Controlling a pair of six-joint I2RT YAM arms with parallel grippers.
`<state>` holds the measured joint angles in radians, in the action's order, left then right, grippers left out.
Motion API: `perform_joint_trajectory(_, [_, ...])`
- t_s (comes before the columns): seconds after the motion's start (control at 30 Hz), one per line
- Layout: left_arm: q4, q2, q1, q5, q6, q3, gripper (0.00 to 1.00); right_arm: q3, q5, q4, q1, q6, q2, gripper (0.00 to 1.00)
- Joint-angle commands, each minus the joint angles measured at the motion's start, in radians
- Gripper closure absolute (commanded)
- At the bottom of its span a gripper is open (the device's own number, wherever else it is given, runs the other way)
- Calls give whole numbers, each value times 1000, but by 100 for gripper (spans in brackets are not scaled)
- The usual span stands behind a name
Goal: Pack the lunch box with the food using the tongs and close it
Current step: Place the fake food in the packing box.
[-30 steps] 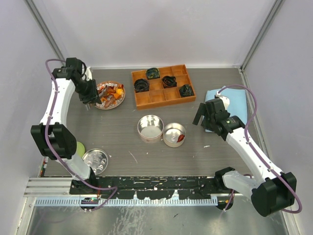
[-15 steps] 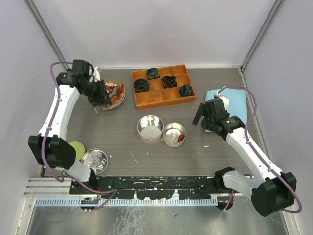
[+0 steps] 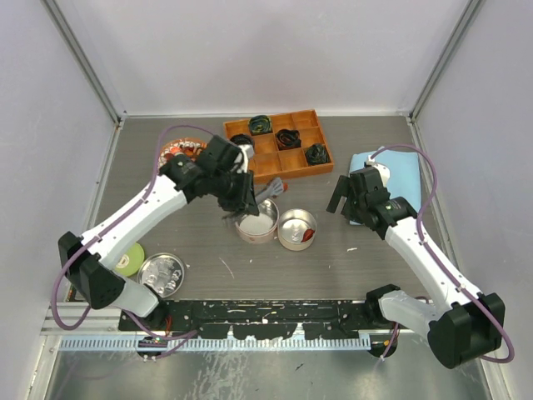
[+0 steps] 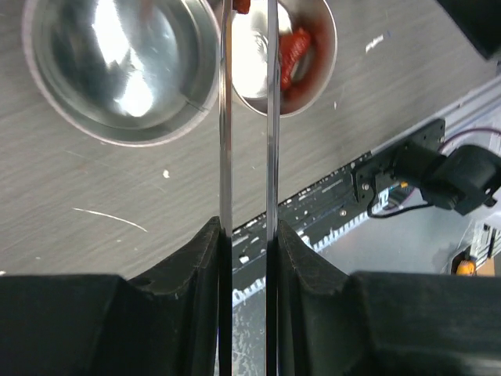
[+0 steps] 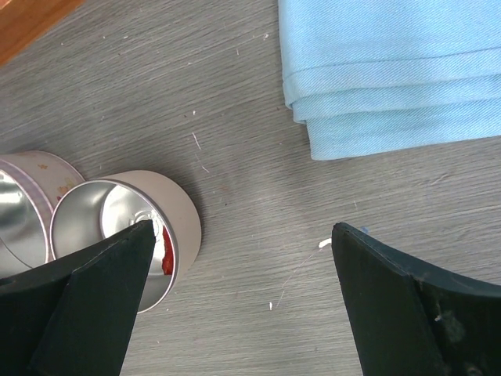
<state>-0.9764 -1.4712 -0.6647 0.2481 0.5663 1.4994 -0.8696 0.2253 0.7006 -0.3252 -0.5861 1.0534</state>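
Two tins touch at the middle of the desk [image 3: 200, 225]: the larger tin [image 3: 258, 227] on the left, the smaller tin [image 3: 287, 240] on its right with food [image 3: 309, 236] in it. Behind them lies a compartment tray [image 3: 271, 164], with coiled lumps [image 3: 316, 154] in four of its compartments. A plate [image 3: 171, 151] sits left of the tray. A folded cloth [image 3: 408, 175] lies at the right edge. Near the front left, a lid [image 3: 162, 273] lies with a disc [image 3: 129, 258] just to its left. The tongs [image 4: 225, 117], between the left fingers [image 4: 196, 258], reach over where the tins meet.
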Motion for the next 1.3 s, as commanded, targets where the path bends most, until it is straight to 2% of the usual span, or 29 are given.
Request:
perform_joint_trajectory(0.0, [93, 24, -110, -99, 86, -37, 89, -18, 8, -33, 4, -14, -43, 0])
perform_joint_trajectory(0.13, [147, 14, -213, -132, 133, -100, 89, -3, 10, -33, 5, -20, -57, 0])
perform_joint_trajectory(0.33, [175, -45, -310, -187, 138, -92, 89, 1, 6, -32, 5, -23, -55, 0])
perform_joint_trajectory(0.47, [164, -79, -341, -206, 126, -72, 89, -7, 6, -31, 4, -18, -49, 0])
perform_joint_trajectory(0.8, [178, -120, -402, -407, 61, -78, 87, 1, 9, -31, 5, -10, -44, 0])
perform_joint_trajectory(0.97, [157, -162, -420, -418, 28, -58, 85, 1, 15, -30, 4, -6, -45, 0])
perform_joint_trajectory(1.27, [81, -205, -457, -501, -1, -34, 74, -1, 17, -29, 4, -3, -33, 0])
